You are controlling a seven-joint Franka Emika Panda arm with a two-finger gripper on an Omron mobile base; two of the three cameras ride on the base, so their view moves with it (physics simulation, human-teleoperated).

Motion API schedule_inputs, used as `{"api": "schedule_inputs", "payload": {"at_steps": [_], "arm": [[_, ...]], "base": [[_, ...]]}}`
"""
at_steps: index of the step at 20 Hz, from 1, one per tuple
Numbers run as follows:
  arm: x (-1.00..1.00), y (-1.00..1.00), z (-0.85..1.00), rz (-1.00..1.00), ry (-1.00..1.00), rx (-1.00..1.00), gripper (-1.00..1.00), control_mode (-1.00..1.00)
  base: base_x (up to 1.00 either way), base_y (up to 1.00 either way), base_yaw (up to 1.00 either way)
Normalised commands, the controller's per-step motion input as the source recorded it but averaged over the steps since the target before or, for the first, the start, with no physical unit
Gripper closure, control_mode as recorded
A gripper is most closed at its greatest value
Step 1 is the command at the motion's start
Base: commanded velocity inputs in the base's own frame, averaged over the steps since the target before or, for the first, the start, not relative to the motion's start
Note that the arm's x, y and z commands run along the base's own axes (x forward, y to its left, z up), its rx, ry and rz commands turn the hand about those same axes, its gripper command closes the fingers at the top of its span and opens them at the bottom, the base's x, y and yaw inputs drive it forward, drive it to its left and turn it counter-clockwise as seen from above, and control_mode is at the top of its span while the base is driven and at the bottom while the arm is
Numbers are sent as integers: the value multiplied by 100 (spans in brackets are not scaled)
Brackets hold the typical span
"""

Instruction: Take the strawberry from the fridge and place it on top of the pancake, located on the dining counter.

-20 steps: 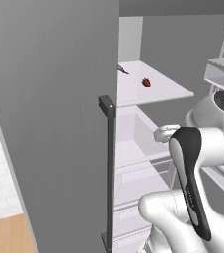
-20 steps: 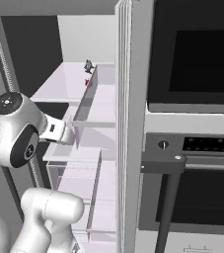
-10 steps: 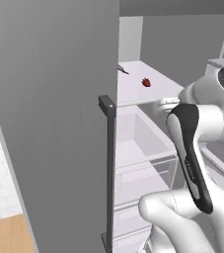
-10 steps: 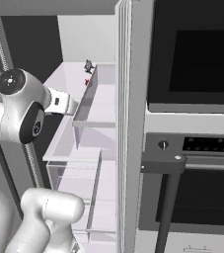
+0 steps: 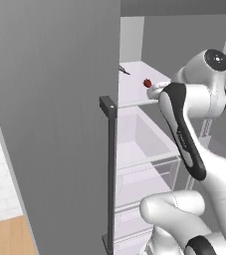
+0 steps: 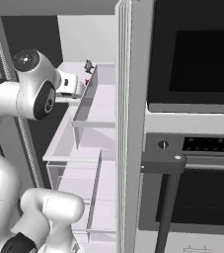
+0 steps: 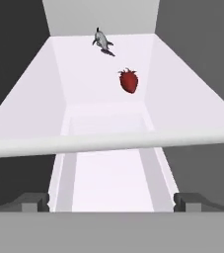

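The strawberry (image 7: 129,80) is small and dark red. It lies on the white upper shelf (image 7: 84,74) of the open fridge (image 5: 55,99), toward the back. It also shows as a red dot in the left base view, strawberry (image 5: 147,83), and in the right base view, strawberry (image 6: 87,82). My gripper (image 7: 112,202) is open, fingertips (image 7: 32,201) wide apart with nothing between them. It hovers in front of the shelf's front lip (image 7: 108,141), level with the shelf and short of the fruit. The pancake and the dining counter are out of view.
A small grey fish-like item (image 7: 102,40) lies at the back of the same shelf. Clear drawers (image 5: 144,144) sit below the shelf. The open fridge door with its dark bar handle (image 5: 110,164) stands to the left. A black wall oven (image 6: 197,54) stands to the right.
The arm has lifted and swung the hand up from drawer height to the upper shelf, closer to the strawberry. The jaws have stayed wide open.
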Motion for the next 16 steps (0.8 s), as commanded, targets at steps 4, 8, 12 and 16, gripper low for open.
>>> {"api": "schedule_inputs", "payload": {"at_steps": [4, 8, 12, 16], "arm": [[82, -7, 0, 0, 0, 0, -100, -100], [92, -9, 0, 0, 0, -6, -100, -100], [91, -8, 1, 0, 4, -4, -100, -100], [66, -5, -3, 0, 0, 0, -100, -100]], "base": [[0, 0, 0], [0, 0, 0], [0, 0, 0], [0, 0, 0]]}}
